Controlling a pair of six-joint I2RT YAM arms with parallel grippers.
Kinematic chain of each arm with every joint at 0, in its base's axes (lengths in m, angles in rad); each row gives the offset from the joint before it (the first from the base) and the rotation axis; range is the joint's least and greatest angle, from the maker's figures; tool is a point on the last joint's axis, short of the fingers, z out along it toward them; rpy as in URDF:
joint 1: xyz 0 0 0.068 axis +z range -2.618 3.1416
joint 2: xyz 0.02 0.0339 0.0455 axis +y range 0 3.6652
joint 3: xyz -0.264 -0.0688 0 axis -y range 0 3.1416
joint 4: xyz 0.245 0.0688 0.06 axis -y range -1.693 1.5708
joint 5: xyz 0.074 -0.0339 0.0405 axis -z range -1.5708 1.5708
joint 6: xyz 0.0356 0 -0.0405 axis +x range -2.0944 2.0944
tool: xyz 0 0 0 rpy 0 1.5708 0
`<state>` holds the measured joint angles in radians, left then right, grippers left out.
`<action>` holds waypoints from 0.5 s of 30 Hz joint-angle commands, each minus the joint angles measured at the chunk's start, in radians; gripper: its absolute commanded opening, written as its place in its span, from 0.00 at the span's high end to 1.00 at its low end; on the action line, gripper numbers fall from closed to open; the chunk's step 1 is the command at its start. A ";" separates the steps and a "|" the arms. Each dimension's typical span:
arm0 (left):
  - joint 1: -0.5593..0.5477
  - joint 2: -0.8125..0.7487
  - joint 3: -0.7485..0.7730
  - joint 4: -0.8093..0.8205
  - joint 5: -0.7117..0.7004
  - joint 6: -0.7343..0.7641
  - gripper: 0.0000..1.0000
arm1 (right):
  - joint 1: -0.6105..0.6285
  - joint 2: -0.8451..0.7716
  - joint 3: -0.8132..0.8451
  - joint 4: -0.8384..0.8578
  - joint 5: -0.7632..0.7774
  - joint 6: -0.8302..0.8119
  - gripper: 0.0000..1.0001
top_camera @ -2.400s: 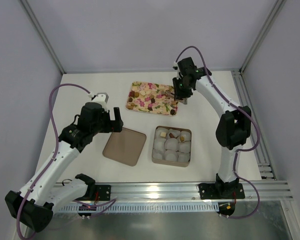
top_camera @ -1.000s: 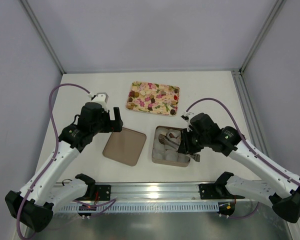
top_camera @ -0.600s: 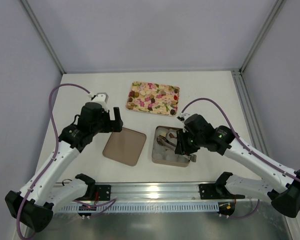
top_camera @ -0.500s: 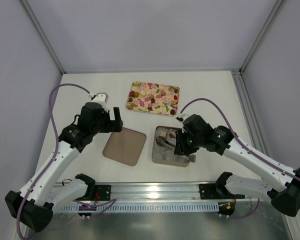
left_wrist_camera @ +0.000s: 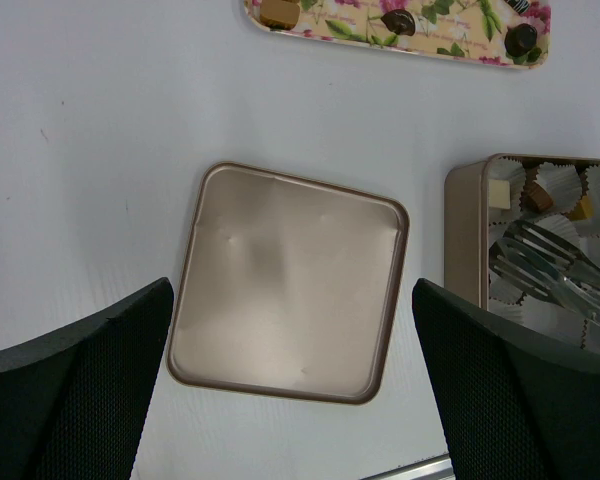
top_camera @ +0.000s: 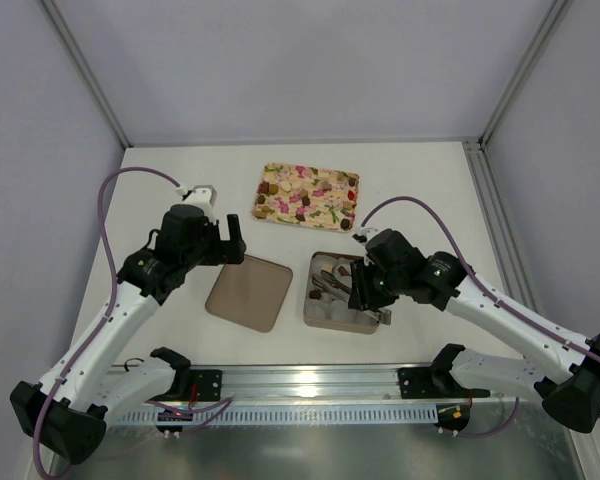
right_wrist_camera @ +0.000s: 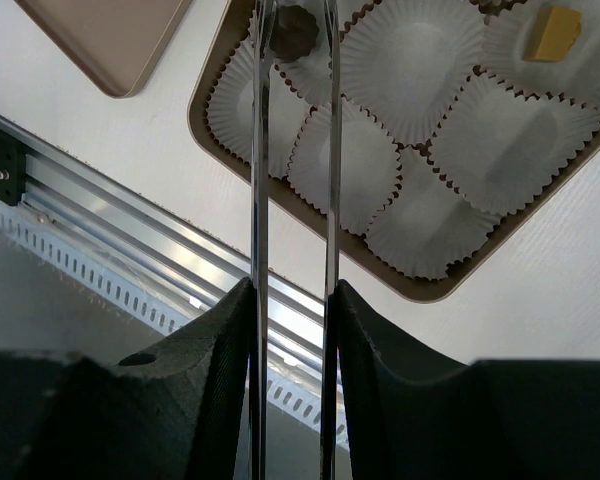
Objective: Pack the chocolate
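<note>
The right arm has just been swinging away from the pink-and-cream floral rectangular tray [top_camera: 325, 195] down to the square gold-coloured metal tin [left_wrist_camera: 462, 235] lying at 6 o'clock from it, and now the right gripper [right_wrist_camera: 292, 295] is easing off. It is still clasping the thin steel tongs [right_wrist_camera: 260, 180], but loosely enough that the 2 blades are springing apart. The roundish dark brown chocolate [right_wrist_camera: 293, 30] is lying below the empty tips, in a white crinkled paper cup [right_wrist_camera: 302, 62] on the tin's 9 o'clock side. It looks close to the left blade and free of the right one, so I judge it has already been let go. A golden-tan chocolate [right_wrist_camera: 553, 32] is already lying in another cup. The left gripper [left_wrist_camera: 292, 290] is hanging fully spread with nothing in it, above the flat bronze square lid [left_wrist_camera: 285, 280] at 9 o'clock of the tin. Several chocolates [left_wrist_camera: 399, 21] are waiting on the tray, so more trips look necessary before the lid goes on.
</note>
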<state>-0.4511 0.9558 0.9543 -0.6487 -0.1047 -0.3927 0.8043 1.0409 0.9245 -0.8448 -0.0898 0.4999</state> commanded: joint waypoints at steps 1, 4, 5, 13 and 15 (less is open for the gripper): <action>0.003 -0.006 0.032 0.004 -0.012 -0.006 0.00 | 0.007 -0.025 0.059 -0.006 0.039 -0.007 0.61; 0.002 -0.005 0.032 0.004 -0.013 -0.006 0.00 | 0.003 -0.024 0.128 -0.046 0.059 -0.029 0.61; 0.003 -0.005 0.031 0.004 -0.012 -0.006 0.00 | 0.001 -0.019 0.167 -0.057 0.064 -0.038 0.61; 0.003 -0.006 0.031 0.004 -0.012 -0.006 0.00 | -0.138 0.085 0.309 -0.088 0.085 -0.141 0.61; 0.002 -0.005 0.032 0.004 -0.009 -0.006 0.00 | -0.206 0.114 0.326 -0.068 0.085 -0.173 0.61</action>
<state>-0.4511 0.9558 0.9543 -0.6483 -0.1047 -0.3927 0.6750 1.1084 1.2007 -0.9260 -0.0303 0.3950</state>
